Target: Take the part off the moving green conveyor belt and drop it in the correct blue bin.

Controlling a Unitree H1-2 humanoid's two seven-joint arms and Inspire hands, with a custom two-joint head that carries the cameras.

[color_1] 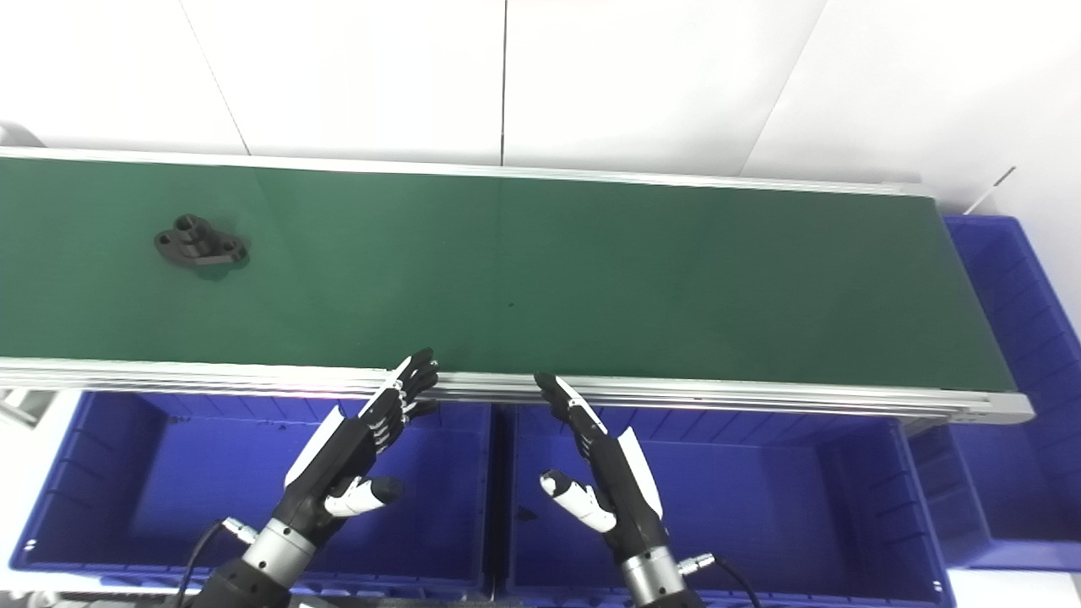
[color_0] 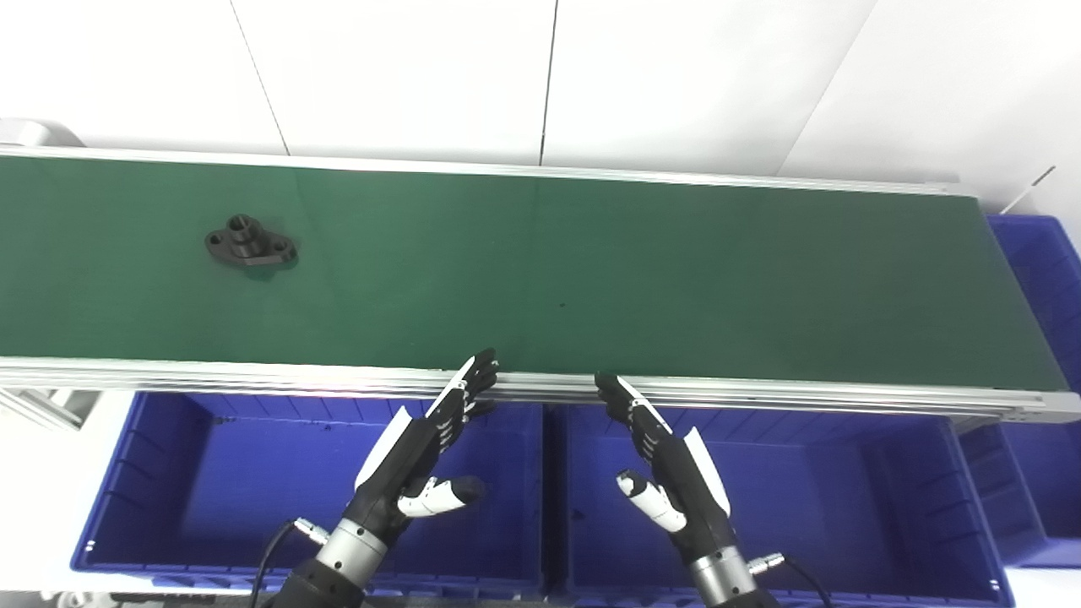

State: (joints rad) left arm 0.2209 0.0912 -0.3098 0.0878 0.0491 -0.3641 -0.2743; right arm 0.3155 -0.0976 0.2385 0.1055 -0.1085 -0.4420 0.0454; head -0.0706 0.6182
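**Hands waiting at the belt edge, part not yet picked**

The left hand [color_0: 420,460] and right hand [color_0: 667,460] are shown empty, fingers extended and thumbs apart, above two blue plastic bins [color_0: 160,481] [color_0: 929,481]. The black flanged metal part [color_0: 250,241] lies far left on the green conveyor belt [color_0: 642,279], well apart from both. Grasp and drop are judged outstanding. No writing can be read.

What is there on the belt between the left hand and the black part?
Nothing: between the left hand and the black part lie only the belt's silver near rail and bare green belt. Both eye views show it.
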